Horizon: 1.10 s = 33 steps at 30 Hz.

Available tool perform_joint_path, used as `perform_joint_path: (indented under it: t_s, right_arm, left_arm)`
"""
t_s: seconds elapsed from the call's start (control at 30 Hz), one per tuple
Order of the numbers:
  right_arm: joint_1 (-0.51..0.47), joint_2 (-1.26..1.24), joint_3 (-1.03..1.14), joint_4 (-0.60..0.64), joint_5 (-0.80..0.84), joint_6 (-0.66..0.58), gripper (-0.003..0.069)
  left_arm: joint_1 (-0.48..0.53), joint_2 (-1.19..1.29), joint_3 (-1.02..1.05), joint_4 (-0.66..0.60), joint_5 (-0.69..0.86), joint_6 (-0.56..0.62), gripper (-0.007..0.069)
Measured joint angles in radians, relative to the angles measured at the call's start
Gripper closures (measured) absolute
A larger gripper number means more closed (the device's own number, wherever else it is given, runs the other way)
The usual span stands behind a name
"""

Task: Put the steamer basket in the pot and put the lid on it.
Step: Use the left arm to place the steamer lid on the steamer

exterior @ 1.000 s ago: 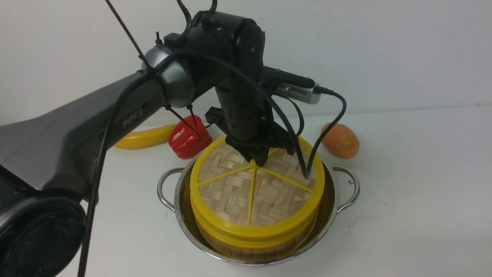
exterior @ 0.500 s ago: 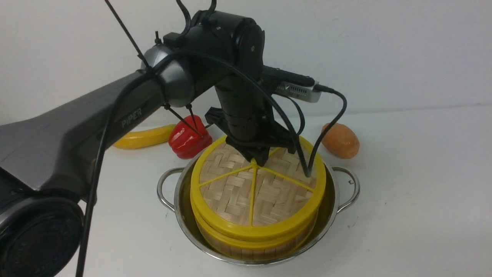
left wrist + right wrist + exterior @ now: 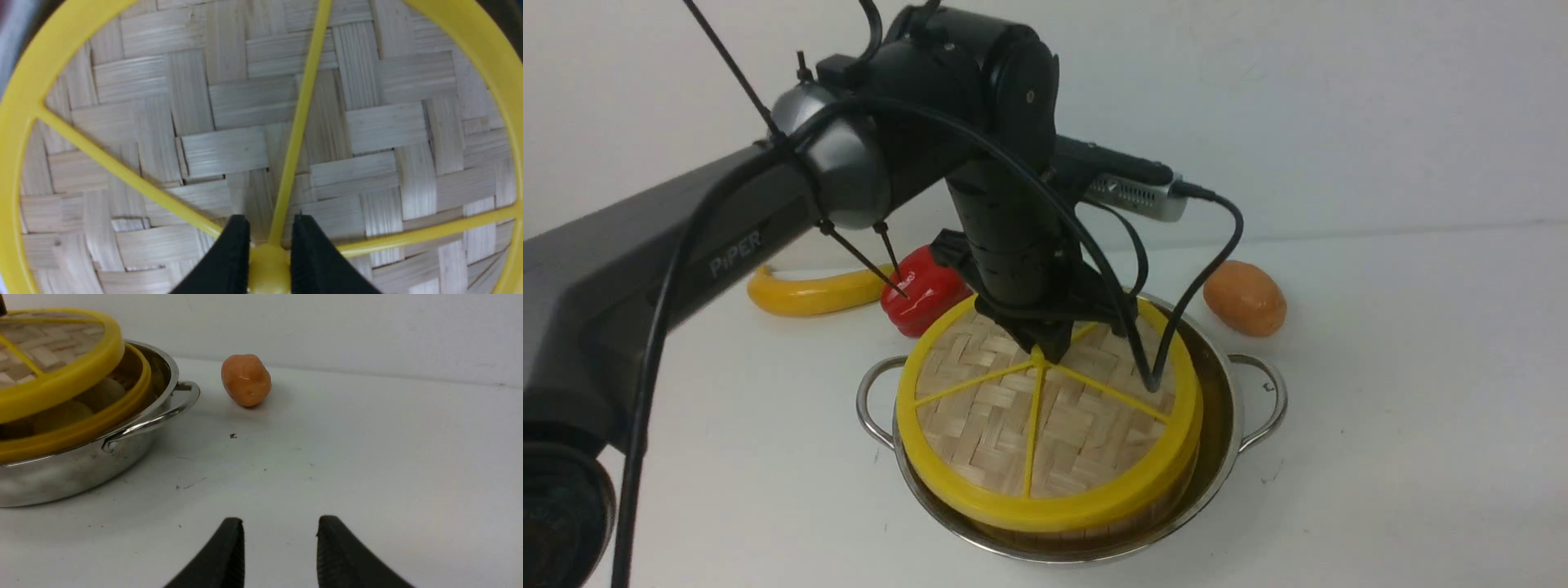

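Nearly — steamer basket [image 3: 102, 420] is sitting in the pot [image 3: 1217, 384]; left gripper [image 3: 270, 228] is pinching the unseated lid [image 3: 1013, 425], right gripper [image 3: 280, 531] gaping idle.

The left arm [image 3: 686, 245] reaches in from the left. Its wrist [image 3: 1009, 237] is bent straight down, and the left gripper [image 3: 1040, 351] points downward, jaws pinched on the lid [image 3: 980, 425] at its centre. The right gripper [image 3: 280, 528] sits low and level, jaws apart, holding nothing.
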Motion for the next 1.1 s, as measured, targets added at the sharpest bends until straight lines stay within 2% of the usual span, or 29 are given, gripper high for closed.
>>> perform_joint_path:
  t_s: [0.37,1.1]
  right_arm:
    - [0.040,0.000,0.000,0.000,0.000,0.000,0.0418]
    - [0.050,0.000,0.000,0.000,0.000,0.000,0.0418]
  left_arm:
    - [0.000,0.005,-0.003,-0.003,-0.001,0.030,0.0503]
    - [0.000,0.041,-0.021,-0.004,-0.034,0.056,0.0503]
